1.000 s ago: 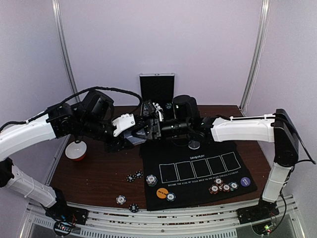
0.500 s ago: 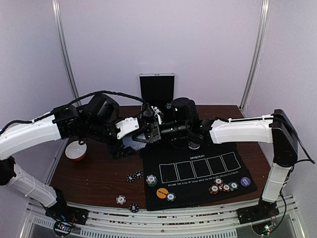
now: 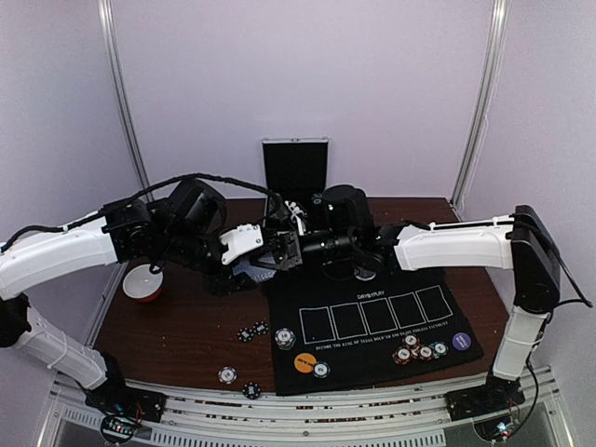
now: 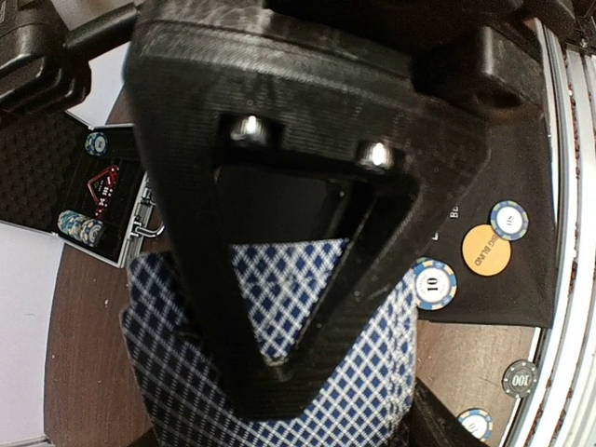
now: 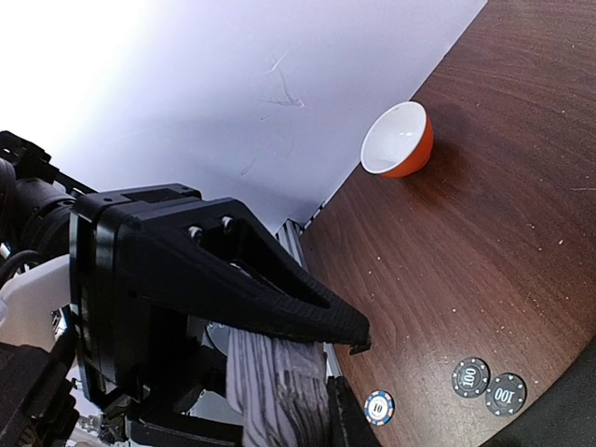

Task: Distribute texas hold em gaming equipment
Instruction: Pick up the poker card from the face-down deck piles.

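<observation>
My two grippers meet above the table's middle. My left gripper (image 3: 257, 257) is shut on a fanned stack of blue-checked playing cards (image 3: 244, 270); the cards fill the left wrist view (image 4: 372, 391) under its finger (image 4: 270, 372). My right gripper (image 3: 279, 250) reaches in from the right, and the same cards (image 5: 275, 391) sit edge-on between its nearly closed jaws. An orange button (image 3: 305, 362) and a purple button (image 3: 461, 341) lie on the black mat (image 3: 372, 321), with poker chips (image 3: 414, 352) near the mat's front. Loose chips (image 3: 251, 331) lie on the wood.
The open silver case (image 3: 295, 168) stands at the back, its chips showing in the left wrist view (image 4: 79, 223). A red-and-white bowl (image 3: 143, 282) sits at the left, also in the right wrist view (image 5: 399, 140). A grey disc (image 3: 366, 272) lies behind the mat.
My left gripper has moved right and slightly toward the front with the cards, closing on the right gripper. The right arm has barely moved.
</observation>
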`<state>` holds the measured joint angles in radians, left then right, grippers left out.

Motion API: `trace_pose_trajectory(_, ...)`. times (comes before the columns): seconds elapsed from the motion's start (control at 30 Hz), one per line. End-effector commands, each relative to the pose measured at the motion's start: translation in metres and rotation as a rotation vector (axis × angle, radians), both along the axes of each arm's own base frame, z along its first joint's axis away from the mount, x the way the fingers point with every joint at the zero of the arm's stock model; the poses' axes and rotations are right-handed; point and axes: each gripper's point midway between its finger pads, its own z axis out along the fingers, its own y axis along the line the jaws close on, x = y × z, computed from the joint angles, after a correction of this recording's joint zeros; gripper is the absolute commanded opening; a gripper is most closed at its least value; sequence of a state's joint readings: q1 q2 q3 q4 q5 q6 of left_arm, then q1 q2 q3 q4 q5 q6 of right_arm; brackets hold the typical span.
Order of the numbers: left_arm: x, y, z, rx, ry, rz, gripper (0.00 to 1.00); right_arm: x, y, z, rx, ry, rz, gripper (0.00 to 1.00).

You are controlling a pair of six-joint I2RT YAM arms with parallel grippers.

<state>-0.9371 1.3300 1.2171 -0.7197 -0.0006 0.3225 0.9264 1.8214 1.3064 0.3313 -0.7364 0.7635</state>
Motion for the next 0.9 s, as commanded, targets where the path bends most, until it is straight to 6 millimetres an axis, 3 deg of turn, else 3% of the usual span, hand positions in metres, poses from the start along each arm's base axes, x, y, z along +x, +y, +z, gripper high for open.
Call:
trace_pose_trajectory(0.0,0.008,-0.004,0.007,-0.024,-0.041,0.002,0.55,-0.015,-0.006,0.029,0.023,-0.046,0.024,0.13)
trace_pose_trajectory(0.43,-0.001,-0.003,0.013,-0.051,-0.034,-0.025,0.49,0.002,-0.021,0.017,-0.084,-0.105,-0.072,0.34)
trace_pose_trajectory(0.87,0.0,0.0,0.003,-0.026,-0.025,-0.012,0.47,0.007,-0.038,0.011,-0.172,-0.143,-0.113,0.36)
